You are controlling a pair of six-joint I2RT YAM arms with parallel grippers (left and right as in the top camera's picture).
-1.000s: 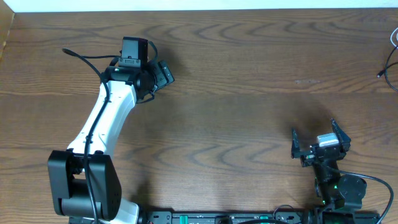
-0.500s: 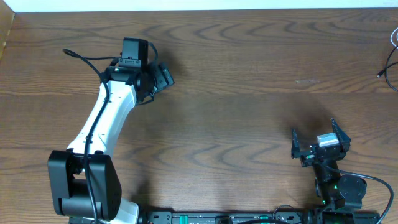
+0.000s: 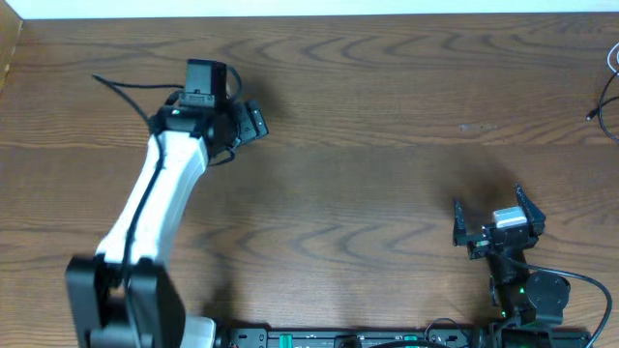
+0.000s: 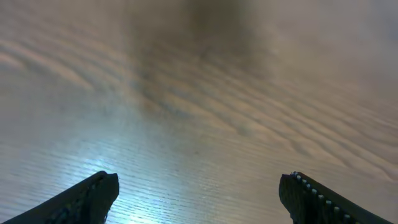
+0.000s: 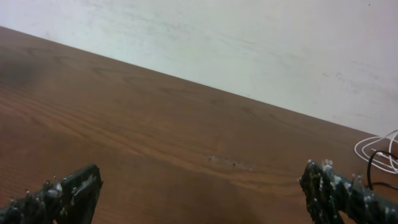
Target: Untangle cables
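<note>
Left claw (image 3: 250,120) was released. In its wrist view the two fingers (image 4: 93,196) stood wide apart, with only bare counter (image 4: 205,124) between them and nothing held. From overhead it sat over the far left part of the counter, a little in from the far edge, at the end of the white arm (image 3: 160,184) that reached out from the near left corner. It was well above the wood; the wrist view was blurred and showed only grain.

Right claw (image 3: 488,200) was also released and empty. Its fingers (image 5: 78,186) were spread to the two lower corners of its wrist view, with open counter between them. It sat near the near edge on the right side, pointing toward the far edge, with its base (image 3: 530,295) just behind it.

Cables (image 3: 607,97) lay at the right edge of the counter, toward the far right corner, and the overhead frame cut them off in part. A thin dark strand curved in from the edge there. In the right wrist view they showed as white loops (image 5: 375,149) with a dark strand just beside them, close to where the counter met the pale wall (image 5: 249,50). How they crossed one another was too small to make out. Both claws were well apart from the cables, the left one much farther off.
</note>
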